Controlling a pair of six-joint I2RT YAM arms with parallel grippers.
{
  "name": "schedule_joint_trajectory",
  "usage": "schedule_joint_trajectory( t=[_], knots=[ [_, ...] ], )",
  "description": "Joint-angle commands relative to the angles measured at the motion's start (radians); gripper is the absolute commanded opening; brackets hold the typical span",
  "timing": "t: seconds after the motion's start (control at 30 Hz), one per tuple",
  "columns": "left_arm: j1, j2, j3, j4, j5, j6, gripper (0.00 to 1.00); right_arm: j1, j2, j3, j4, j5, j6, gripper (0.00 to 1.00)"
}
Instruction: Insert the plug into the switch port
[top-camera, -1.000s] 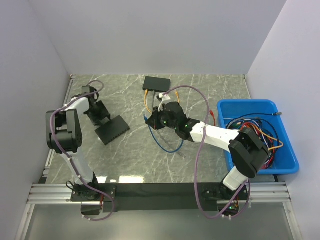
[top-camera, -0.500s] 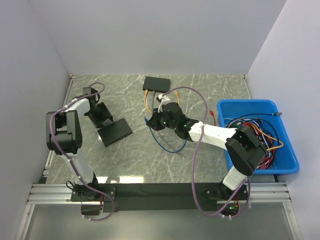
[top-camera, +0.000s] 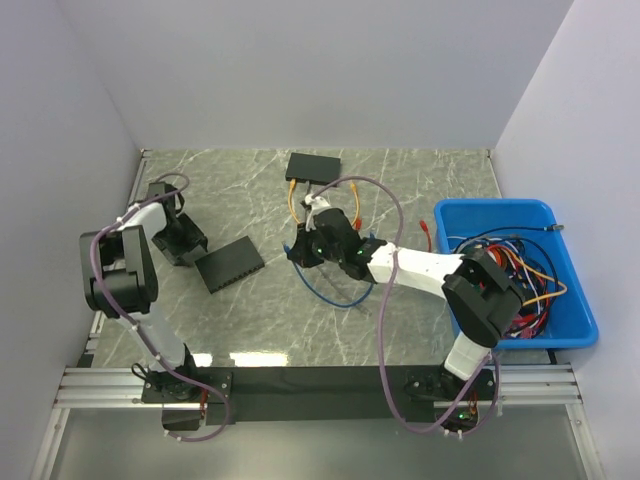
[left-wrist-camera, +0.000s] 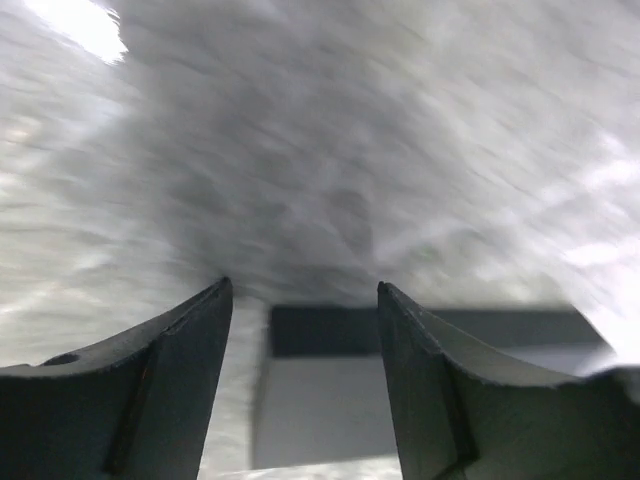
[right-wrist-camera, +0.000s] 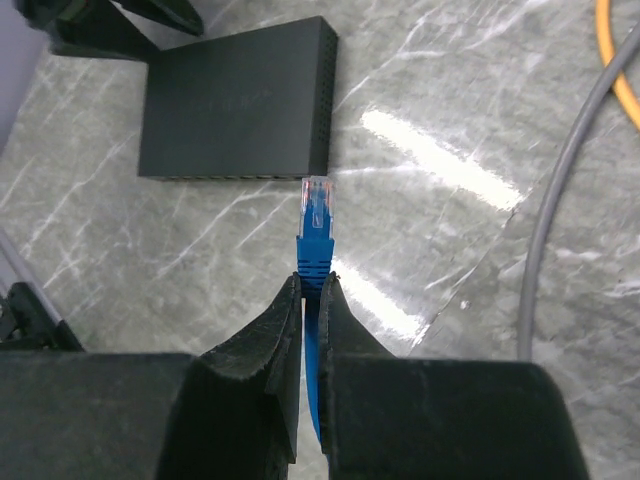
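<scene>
Both arms share one build: white tubular links between bulky black joint housings. The left arm (top-camera: 120, 262) and right arm (top-camera: 425, 268) each carry a mauve cable (top-camera: 384, 310) in loose loops from base to wrist. Small green lights (top-camera: 352, 256) glow on the right arm's black wrist. Thin red wires (top-camera: 203, 400) show at the black bases. The left gripper (left-wrist-camera: 305, 300) has matte black, wedge-shaped fingers (left-wrist-camera: 170, 390) with bevelled edges; the right gripper (right-wrist-camera: 312, 285) has like fingers, tapering to narrow tips.
</scene>
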Motion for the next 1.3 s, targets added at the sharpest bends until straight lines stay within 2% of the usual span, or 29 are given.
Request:
schedule_joint_trajectory(
  t=[0.0,0.2,0.33,0.5,0.57,0.63,0.73,0.8,0.9,1.0,1.1,1.27],
  knots=[
    [0.017,-0.027,-0.134,0.052,0.282,-0.040,0.65,0.020,-0.091,-0.045,0.015,0.041,0.032,0.00],
    [0.019,-0.176,-0.349,0.251,0.502,-0.149,0.65,0.037,-0.198,-0.151,0.031,0.077,0.084,0.00],
    [0.016,-0.308,-0.487,0.341,0.527,-0.222,0.64,0.049,-0.263,-0.194,0.016,0.108,0.089,0.00],
    [0.004,-0.392,-0.546,0.370,0.547,-0.263,0.64,0.072,-0.278,-0.185,-0.086,0.157,0.059,0.00],
    [0.001,-0.419,-0.528,0.344,0.530,-0.234,0.64,0.086,-0.269,-0.174,-0.136,0.180,0.040,0.00],
    [-0.002,-0.434,-0.447,0.246,0.489,-0.190,0.64,0.104,-0.255,-0.168,-0.164,0.215,0.026,0.00],
    [-0.002,-0.431,-0.298,0.131,0.368,-0.087,0.64,0.156,-0.234,-0.149,-0.217,0.261,0.018,0.00],
    [-0.001,-0.417,-0.217,0.114,0.298,-0.042,0.64,0.208,-0.218,-0.134,-0.227,0.313,0.019,0.00],
    [-0.002,-0.335,-0.123,0.095,0.274,0.007,0.63,0.250,-0.183,-0.105,-0.245,0.363,0.030,0.00],
    [-0.010,-0.166,-0.043,0.055,0.290,0.015,0.58,0.294,-0.142,-0.076,-0.259,0.389,0.045,0.00],
    [-0.034,-0.006,-0.024,0.065,0.373,0.015,0.50,0.319,-0.103,-0.054,-0.258,0.395,0.058,0.00],
    [-0.070,-0.043,-0.072,0.089,0.356,0.001,0.50,0.340,-0.068,-0.034,-0.271,0.412,0.067,0.00]
  ],
)
